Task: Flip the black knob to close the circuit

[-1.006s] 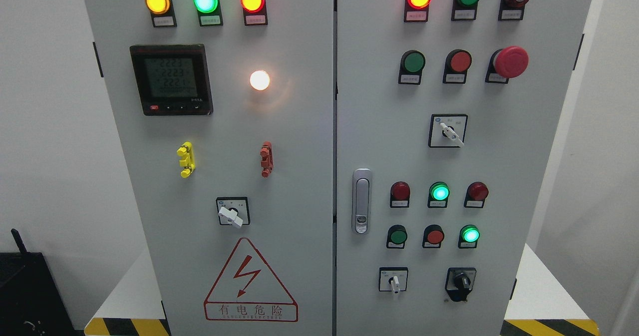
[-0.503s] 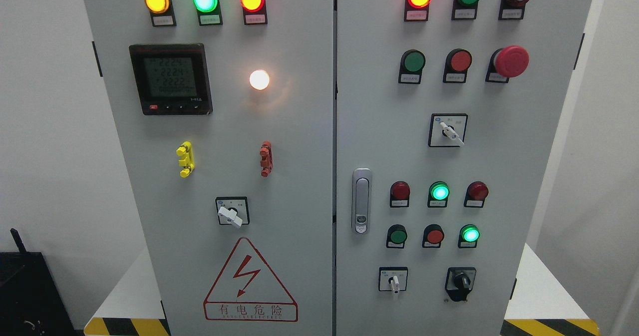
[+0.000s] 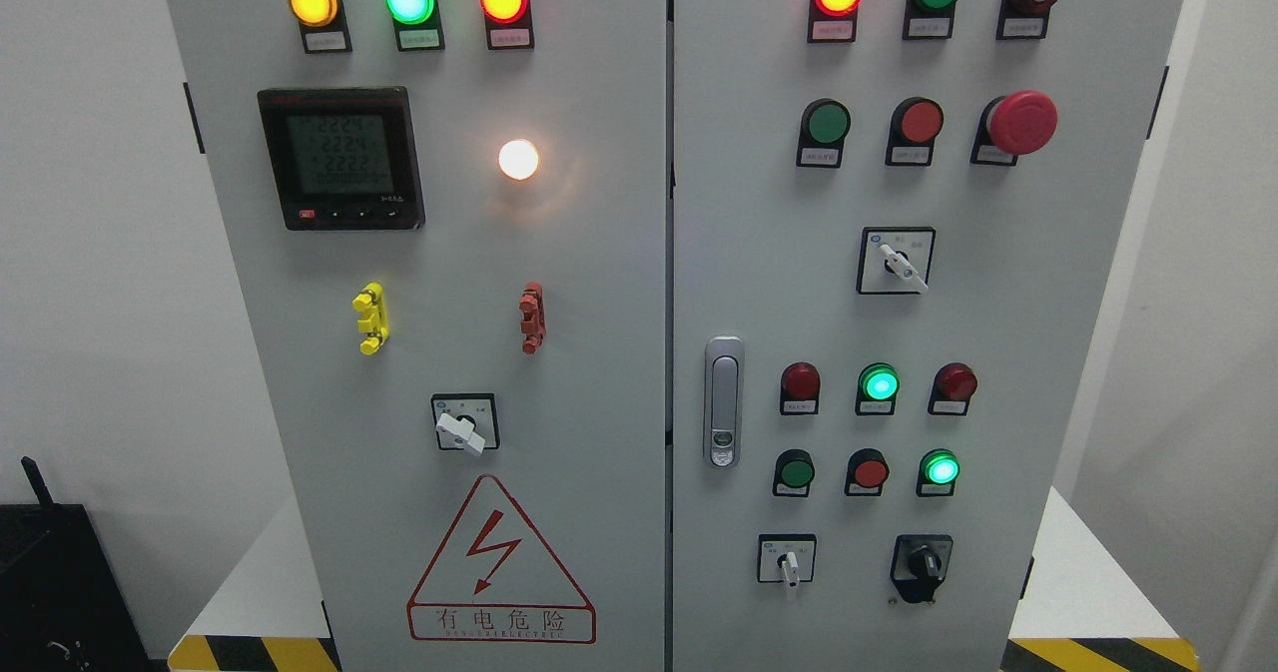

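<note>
The black knob (image 3: pixel 922 563) sits at the lower right of the grey cabinet's right door (image 3: pixel 998 333), on a black-rimmed plate, its handle pointing down. Neither of my hands shows in the head view. To the knob's left is a white selector switch (image 3: pixel 789 562). Above it a green lamp (image 3: pixel 941 469) and another green lamp (image 3: pixel 880 384) are lit.
A red mushroom stop button (image 3: pixel 1020 121) and a white selector (image 3: pixel 902 266) sit higher on the right door. A door handle (image 3: pixel 723 401) is at its left edge. The left door holds a meter (image 3: pixel 340 158), a lit white lamp (image 3: pixel 518 160) and a warning triangle (image 3: pixel 497 562).
The view has shifted very slightly. The meter's digits have changed. Nothing on the panel has moved.
</note>
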Motion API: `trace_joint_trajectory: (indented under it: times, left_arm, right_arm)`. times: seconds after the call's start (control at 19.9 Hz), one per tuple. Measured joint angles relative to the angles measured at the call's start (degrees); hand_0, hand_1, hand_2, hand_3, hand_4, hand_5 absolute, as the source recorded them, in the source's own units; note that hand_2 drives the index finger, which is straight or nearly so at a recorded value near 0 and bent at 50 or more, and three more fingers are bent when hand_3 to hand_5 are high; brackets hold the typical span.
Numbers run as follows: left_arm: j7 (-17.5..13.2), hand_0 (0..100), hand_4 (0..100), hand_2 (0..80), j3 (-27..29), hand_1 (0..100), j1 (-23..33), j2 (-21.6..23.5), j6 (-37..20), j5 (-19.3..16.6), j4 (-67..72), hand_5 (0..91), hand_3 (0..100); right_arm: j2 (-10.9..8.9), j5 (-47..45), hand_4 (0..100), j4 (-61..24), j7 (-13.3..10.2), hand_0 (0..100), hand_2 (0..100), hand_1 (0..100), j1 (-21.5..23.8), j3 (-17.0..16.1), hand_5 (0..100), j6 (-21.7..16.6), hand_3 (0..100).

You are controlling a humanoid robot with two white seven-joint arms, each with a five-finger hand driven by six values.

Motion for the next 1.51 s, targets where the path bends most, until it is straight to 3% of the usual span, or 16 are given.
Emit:
trace_joint_trajectory:
  times: [0.45, 1.51]
  left_arm:
    - [0.0, 0, 3, 0.0, 0.0, 0, 0.0, 0.0, 0.0, 0.0, 0.0, 0.0, 5]
    - [0.0, 0, 3, 0.0, 0.0, 0, 0.0, 0.0, 0.0, 0.0, 0.0, 0.0, 5]
  right_arm:
    - [-0.05, 4.0, 68, 0.6, 0.4, 0, 89, 0, -4.4, 1.3, 76, 3.2, 100]
    - [0.54, 4.8, 68, 11.1, -2.2, 0, 89, 0, -13.8, 2.7, 76, 7.9, 100]
